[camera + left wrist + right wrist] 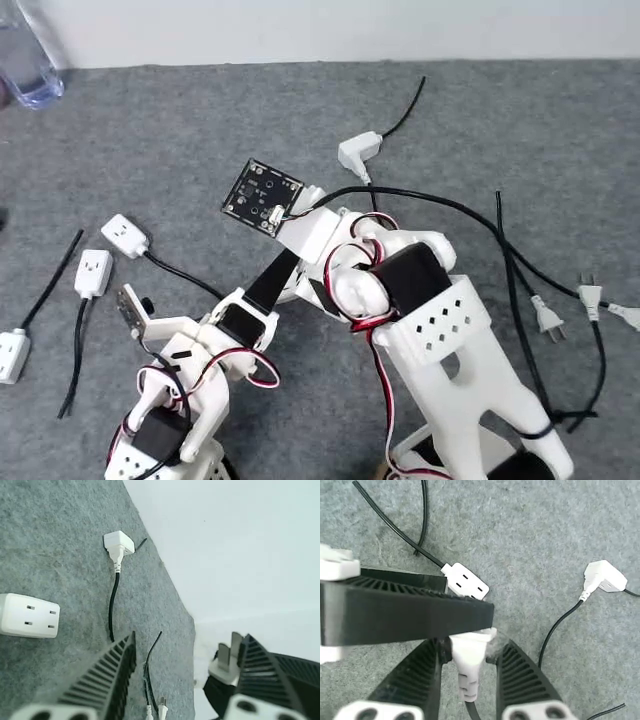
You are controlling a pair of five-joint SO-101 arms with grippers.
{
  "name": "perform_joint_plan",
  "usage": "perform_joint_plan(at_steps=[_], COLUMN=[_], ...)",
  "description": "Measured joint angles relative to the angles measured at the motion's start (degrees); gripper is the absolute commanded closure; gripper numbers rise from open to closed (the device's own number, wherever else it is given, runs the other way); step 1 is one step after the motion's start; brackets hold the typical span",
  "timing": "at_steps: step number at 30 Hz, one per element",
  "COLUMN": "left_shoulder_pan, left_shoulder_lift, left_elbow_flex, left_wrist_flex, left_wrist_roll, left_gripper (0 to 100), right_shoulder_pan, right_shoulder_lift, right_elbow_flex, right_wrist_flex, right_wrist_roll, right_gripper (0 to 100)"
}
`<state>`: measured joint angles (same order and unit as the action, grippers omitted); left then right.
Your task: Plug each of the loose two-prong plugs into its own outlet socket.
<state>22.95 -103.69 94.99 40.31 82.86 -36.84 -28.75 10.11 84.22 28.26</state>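
From above, a clear bottle (25, 70) stood at the far left corner of the grey mat (150, 130), cut off by the frame, and I could not tell what was in it. At the left lay the first socket (125, 235), the second socket (93, 272) and the third socket (12, 355), the last one partly out of frame. The far socket (360, 152) sat near the mat's far side with a plug already in it. At the right, among black cords, lay a loose plug (545, 318) and another plug (590, 297). The two arms met in the middle. The left gripper (275, 275) reached in under the right arm's wrist, which hid whatever was gripped there.

From the left wrist, the left gripper (190, 640) had its fingers spread wide. The held plug (227, 660) showed just beside one fingertip, white, up off the mat, with two flat prongs pointing upward and its lower body hidden. The double socket (27, 615) lay on the mat with its slots bare. The far socket (118, 544) lay beyond it.

From the right wrist, the right gripper (470, 647) was clamped on the held plug (467, 670). A finger of the left gripper (405, 612) crossed over the plug's top and covered the prongs. The double socket (465, 582) lay just behind.
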Motion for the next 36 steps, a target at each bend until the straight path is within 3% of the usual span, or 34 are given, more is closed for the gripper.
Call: perform_joint_plan(at_steps=[36], left_shoulder_pan=[-0.1], left_shoulder_lift=[-0.1], left_elbow_flex=[-1.2], left_wrist_flex=[-0.2], left_wrist_roll=[0.1], left_gripper=[69], right_shoulder_pan=[0.0], right_shoulder_lift=[0.1], right_elbow_flex=[-7.6], right_wrist_flex=[5.3], right_wrist_roll=[0.1], right_gripper=[99.1])
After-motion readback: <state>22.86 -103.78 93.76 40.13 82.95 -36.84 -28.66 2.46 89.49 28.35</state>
